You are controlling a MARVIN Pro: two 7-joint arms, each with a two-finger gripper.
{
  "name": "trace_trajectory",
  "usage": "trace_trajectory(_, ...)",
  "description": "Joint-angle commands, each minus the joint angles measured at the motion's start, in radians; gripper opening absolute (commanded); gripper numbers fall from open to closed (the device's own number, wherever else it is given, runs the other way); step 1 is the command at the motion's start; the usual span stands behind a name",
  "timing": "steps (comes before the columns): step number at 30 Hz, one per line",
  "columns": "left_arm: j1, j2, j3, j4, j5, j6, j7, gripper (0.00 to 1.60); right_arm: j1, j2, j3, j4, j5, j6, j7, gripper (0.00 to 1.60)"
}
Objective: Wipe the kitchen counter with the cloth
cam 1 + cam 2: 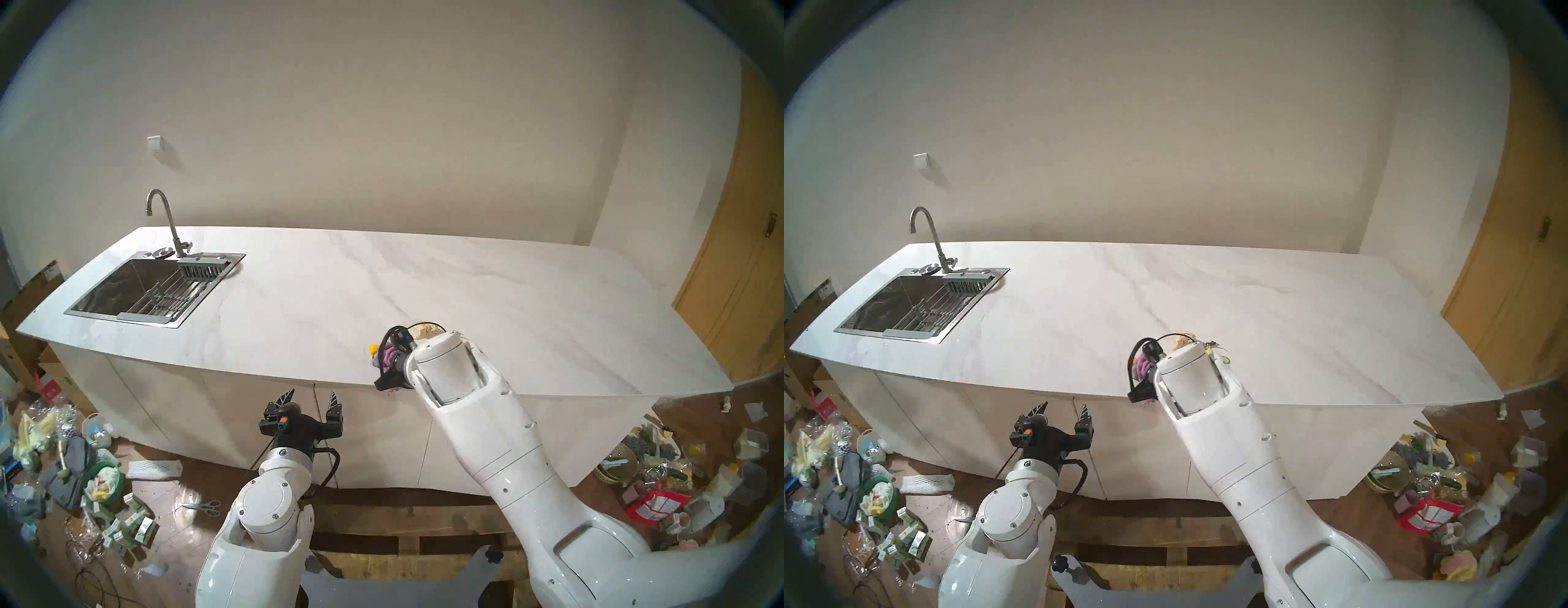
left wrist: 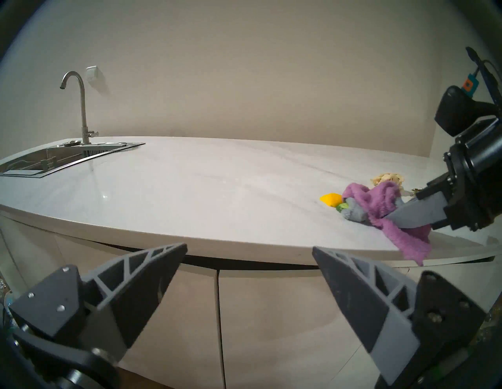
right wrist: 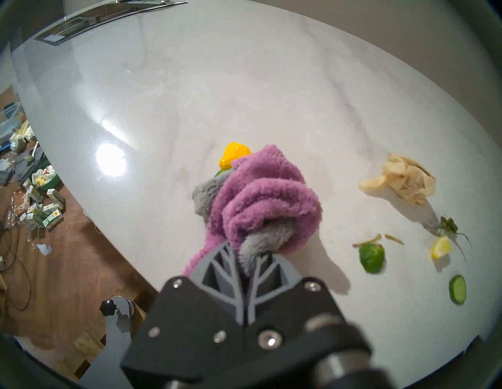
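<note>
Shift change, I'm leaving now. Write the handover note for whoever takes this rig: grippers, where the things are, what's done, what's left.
Right gripper: shut on the purple cloth, bunched and pressed on the kitchen counter near its front edge; one corner hangs over the edge.
Left gripper: open, empty, in front of the cabinet fronts, slightly above counter level.
On the counter: yellow scrap touching the cloth's far side; beige paper wad, leaf piece, lemon wedge and cucumber slice on the other side.
Done: cloth grasped and on the surface.
Left: clear those scraps; the stretch toward the sink shows no scraps.
</note>
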Motion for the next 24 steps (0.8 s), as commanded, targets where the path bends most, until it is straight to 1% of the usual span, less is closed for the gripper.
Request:
trace_trajectory(1, -0.007, 0.000, 0.002, -0.024, 0.000, -0.007, -0.002, 1.60, 0.103, -0.110, -0.034, 0.062, 0.014, -0.038, -0.033, 0.00)
trace_trajectory(3, -0.007, 0.000, 0.002, -0.024, 0.000, -0.007, -0.002, 1.60, 0.124, -0.149, -0.020, 0.102, 0.008, -0.045, -0.050, 0.00)
trace_trajectory(4, -0.008, 0.000, 0.002, -0.024, 0.000, -0.007, -0.002, 1.60, 0.137, -0.157, -0.022, 0.117, 0.008, -0.048, -0.054, 0.00)
trace_trajectory(6, -0.008, 0.000, 0.002, -0.023, 0.000, -0.007, -0.002, 1.60, 0.147, -0.153, -0.032, 0.126, 0.013, -0.058, -0.060, 0.00)
trace_trajectory(8, -0.008, 0.000, 0.002, -0.023, 0.000, -0.007, -0.001, 1.60, 0.177, -0.187, -0.023, 0.172, 0.009, -0.060, -0.072, 0.00)
trace_trajectory(11, -0.008, 0.000, 0.002, -0.022, 0.000, -0.007, -0.001, 1.60, 0.186, -0.195, -0.020, 0.188, 0.011, -0.078, -0.086, 0.00)
trace_trajectory(12, -0.009, 0.000, 0.002, -0.022, 0.000, -0.007, -0.001, 1.60, 0.212, -0.221, -0.008, 0.226, 0.004, -0.085, -0.100, 0.00)
trace_trajectory(14, -0.008, 0.000, 0.002, -0.022, 0.000, -0.007, -0.001, 1.60, 0.227, -0.227, 0.001, 0.242, 0.001, -0.097, -0.109, 0.00)
trace_trajectory(16, -0.008, 0.001, 0.002, -0.023, -0.001, -0.007, -0.001, 1.60, 0.249, -0.224, 0.009, 0.267, -0.001, -0.115, -0.116, 0.00)
trace_trajectory(17, -0.008, 0.001, 0.002, -0.023, -0.001, -0.007, -0.001, 1.60, 0.249, -0.224, 0.009, 0.267, -0.001, -0.115, -0.116, 0.00)
trace_trajectory(19, -0.007, 0.001, 0.002, -0.025, -0.001, -0.007, -0.001, 1.60, 0.260, -0.205, 0.006, 0.264, -0.004, -0.124, -0.112, 0.00)
trace_trajectory(21, -0.007, 0.001, 0.002, -0.026, -0.001, -0.007, -0.001, 1.60, 0.263, -0.166, -0.022, 0.248, -0.020, -0.144, -0.097, 0.00)
trace_trajectory(23, -0.006, 0.002, 0.003, -0.027, -0.001, -0.007, -0.001, 1.60, 0.244, -0.140, -0.014, 0.212, -0.014, -0.141, -0.077, 0.00)
trace_trajectory(24, -0.006, 0.002, 0.003, -0.027, -0.001, -0.007, -0.001, 1.60, 0.234, -0.116, -0.025, 0.186, -0.022, -0.139, -0.064, 0.00)
